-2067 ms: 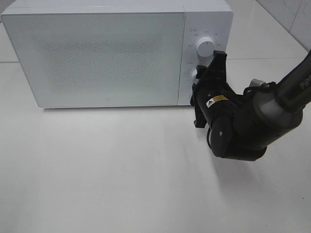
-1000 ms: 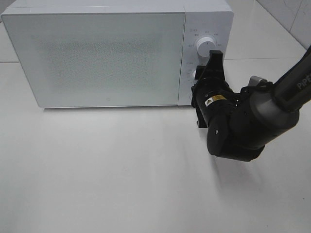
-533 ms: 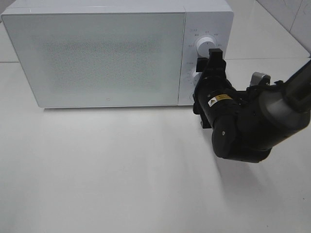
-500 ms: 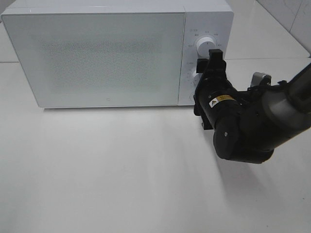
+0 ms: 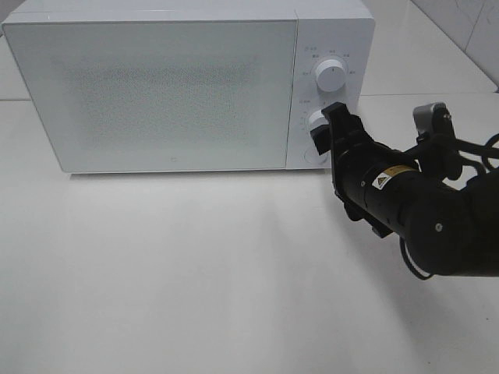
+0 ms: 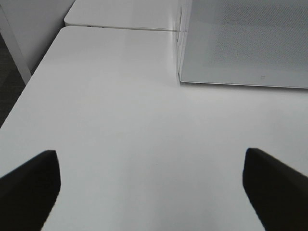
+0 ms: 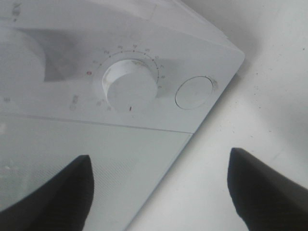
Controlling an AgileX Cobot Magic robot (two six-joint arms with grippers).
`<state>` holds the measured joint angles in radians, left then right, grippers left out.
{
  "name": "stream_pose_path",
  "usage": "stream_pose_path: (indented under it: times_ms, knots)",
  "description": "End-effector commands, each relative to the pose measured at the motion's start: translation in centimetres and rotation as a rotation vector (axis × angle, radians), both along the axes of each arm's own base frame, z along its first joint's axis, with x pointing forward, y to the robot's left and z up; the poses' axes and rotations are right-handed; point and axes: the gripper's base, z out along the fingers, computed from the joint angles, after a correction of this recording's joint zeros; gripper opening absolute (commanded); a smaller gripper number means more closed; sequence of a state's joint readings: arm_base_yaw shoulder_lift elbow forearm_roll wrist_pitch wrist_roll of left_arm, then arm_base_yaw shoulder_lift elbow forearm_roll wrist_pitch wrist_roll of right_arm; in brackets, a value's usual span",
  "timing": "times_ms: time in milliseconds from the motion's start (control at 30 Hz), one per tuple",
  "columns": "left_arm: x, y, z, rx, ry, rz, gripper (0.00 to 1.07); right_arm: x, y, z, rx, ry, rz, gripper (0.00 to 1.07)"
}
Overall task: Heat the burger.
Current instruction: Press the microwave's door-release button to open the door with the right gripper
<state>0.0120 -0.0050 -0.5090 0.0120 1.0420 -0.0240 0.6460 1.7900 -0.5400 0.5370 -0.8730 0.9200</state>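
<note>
From up high, the right gripper (image 5: 322, 128) sits right at the microwave (image 5: 347, 35) panel, its black body covering part of the lower knob (image 5: 316, 118). Only the right wrist view shows that knob whole, with its dial marks and the round button (image 7: 194, 92) beside it. There the dark fingers (image 7: 62, 192) stand wide apart with nothing between them. The left gripper (image 6: 151, 187) shows up only in its own wrist view: jaws apart, hanging over the bare white table (image 6: 120, 110), clear of the microwave. The burger? Not visible in any view, and the frosted door (image 5: 156, 89) is shut and gives nothing away. The panel lettering is too small to read. The count: one microwave, two knobs including the upper knob (image 5: 328, 75), one button, two grippers.
</note>
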Motion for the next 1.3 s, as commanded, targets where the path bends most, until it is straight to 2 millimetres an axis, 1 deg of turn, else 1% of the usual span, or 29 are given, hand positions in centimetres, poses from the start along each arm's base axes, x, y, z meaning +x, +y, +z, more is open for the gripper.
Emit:
stream_pose_path:
  times_ms: [33,100,200,233,300,367,467,533,600,633,667,700,733,767,833,867,900,967,1000,1033,1067,1100,1200,1267,1300]
  knots:
    - [-0.3,0.0,-0.1,-0.002,-0.022,0.000,0.98,-0.5,-0.2,0.7,-0.155,0.017,0.109,0.72]
    - [-0.3,0.0,-0.1,-0.002,-0.022,0.000,0.98,-0.9,-0.9,1.5,-0.323,0.052,0.246,0.72]
    - [-0.3,0.0,-0.1,-0.002,-0.022,0.000,0.98,-0.9,-1.1,1.8,-0.358,0.055,0.277,0.72]
    - [-0.3,0.0,-0.1,-0.002,-0.022,0.000,0.98,-1.0,-1.7,2.3,-0.418,0.056,0.337,0.72]
    - [-0.3,0.0,-0.1,-0.002,-0.022,0.000,0.98,-1.0,-1.9,2.6,-0.448,0.049,0.366,0.72]
    - [-0.3,0.0,-0.1,-0.002,-0.022,0.000,0.98,-1.2,-3.2,3.8,-0.549,0.035,0.463,0.72]
    - [-0.3,0.0,-0.1,-0.002,-0.022,0.000,0.98,-1.2,-3.6,4.1,-0.568,0.038,0.476,0.72]
    - [-0.3,0.0,-0.1,-0.002,-0.022,0.000,0.98,-1.7,-5.0,5.7,-0.667,0.079,0.549,0.72]
    - [-0.3,0.0,-0.1,-0.002,-0.022,0.000,0.98,-1.9,-5.3,6.1,-0.699,0.090,0.570,0.72]
    - [-0.3,0.0,-0.1,-0.002,-0.022,0.000,0.98,-2.1,-5.8,7.3,-0.750,0.116,0.599,0.72]
    - [-0.3,0.0,-0.1,-0.002,-0.022,0.000,0.98,-2.1,-5.8,7.3,-0.750,0.116,0.599,0.72]
    - [-0.3,0.0,-0.1,-0.002,-0.022,0.000,0.98,-2.3,-6.0,7.7,-0.781,0.140,0.619,0.72]
    - [-0.3,0.0,-0.1,-0.002,-0.022,0.000,0.98,-2.7,-6.4,8.7,-0.828,0.183,0.643,0.72]
    - [-0.3,0.0,-0.1,-0.002,-0.022,0.000,0.98,-2.7,-6.4,8.7,-0.828,0.183,0.643,0.72]
    - [-0.3,0.0,-0.1,-0.002,-0.022,0.000,0.98,-3.4,-6.9,10.1,-0.873,0.234,0.656,0.72]
    - [-0.3,0.0,-0.1,-0.002,-0.022,0.000,0.98,-3.4,-6.9,10.1,-0.873,0.234,0.656,0.72]
    - [-0.3,0.0,-0.1,-0.002,-0.022,0.000,0.98,-3.8,-7.3,11.0,-0.889,0.264,0.657,0.72]
    - [-0.3,0.0,-0.1,-0.002,-0.022,0.000,0.98,-4.1,-7.4,11.3,-0.894,0.283,0.658,0.72]
    - [-0.3,0.0,-0.1,-0.002,-0.022,0.000,0.98,-4.8,-7.8,11.9,-0.909,0.307,0.668,0.72]
    - [-0.3,0.0,-0.1,-0.002,-0.022,0.000,0.98,-4.8,-7.8,11.9,-0.909,0.307,0.668,0.72]
    - [-0.3,0.0,-0.1,-0.002,-0.022,0.000,0.98,-5.3,-8.0,12.2,-0.917,0.319,0.674,0.72]
    - [-0.3,0.0,-0.1,-0.002,-0.022,0.000,0.98,-6.0,-8.4,12.5,-0.931,0.347,0.686,0.72]
    - [-0.3,0.0,-0.1,-0.002,-0.022,0.000,0.98,-6.5,-8.6,12.8,-0.938,0.361,0.692,0.72]
    - [-0.3,0.0,-0.1,-0.002,-0.022,0.000,0.98,-8.2,-9.5,13.7,-0.960,0.391,0.706,0.72]
    - [-0.3,0.0,-0.1,-0.002,-0.022,0.000,0.98,-8.2,-9.5,13.7,-0.960,0.391,0.706,0.72]
